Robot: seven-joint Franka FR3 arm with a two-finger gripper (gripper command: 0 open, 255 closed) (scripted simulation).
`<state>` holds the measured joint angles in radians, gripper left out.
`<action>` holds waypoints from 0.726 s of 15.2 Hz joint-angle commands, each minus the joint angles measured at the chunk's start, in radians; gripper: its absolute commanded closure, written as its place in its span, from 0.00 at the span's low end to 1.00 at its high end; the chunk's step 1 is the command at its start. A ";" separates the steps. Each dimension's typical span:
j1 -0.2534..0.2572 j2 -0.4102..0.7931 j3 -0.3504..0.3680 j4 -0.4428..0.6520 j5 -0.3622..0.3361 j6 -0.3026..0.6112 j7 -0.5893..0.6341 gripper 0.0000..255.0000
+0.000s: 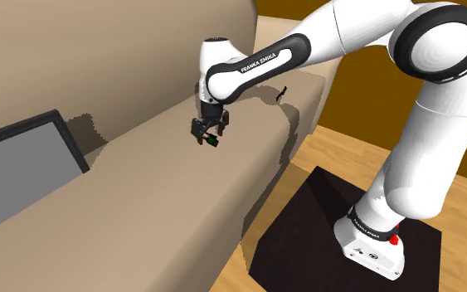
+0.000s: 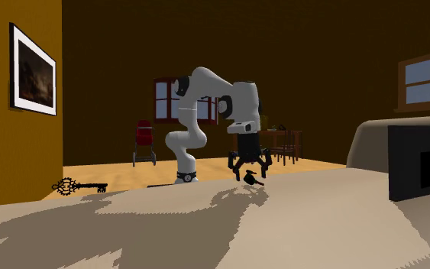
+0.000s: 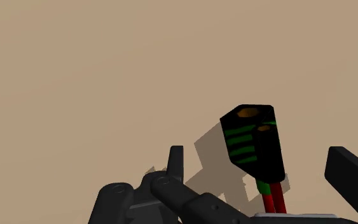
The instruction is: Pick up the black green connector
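Fingers of our gripper stand apart; we see the black-green connector between them, touching neither, over the tan sofa

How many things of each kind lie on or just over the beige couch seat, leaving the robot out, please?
Black and green connector: 1
Ornate black key: 1
Dark flat panel: 1
Total: 3
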<state>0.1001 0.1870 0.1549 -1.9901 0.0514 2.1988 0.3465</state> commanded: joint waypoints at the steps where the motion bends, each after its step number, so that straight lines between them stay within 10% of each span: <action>1: 0.000 0.006 0.000 -0.003 -0.001 0.009 0.000 0.00; 2: 0.000 0.005 -0.001 -0.004 0.000 0.009 -0.001 1.00; 11: 0.000 0.006 0.000 -0.003 -0.001 0.009 0.000 1.00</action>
<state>0.1000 0.1917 0.1546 -1.9937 0.0509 2.2086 0.3459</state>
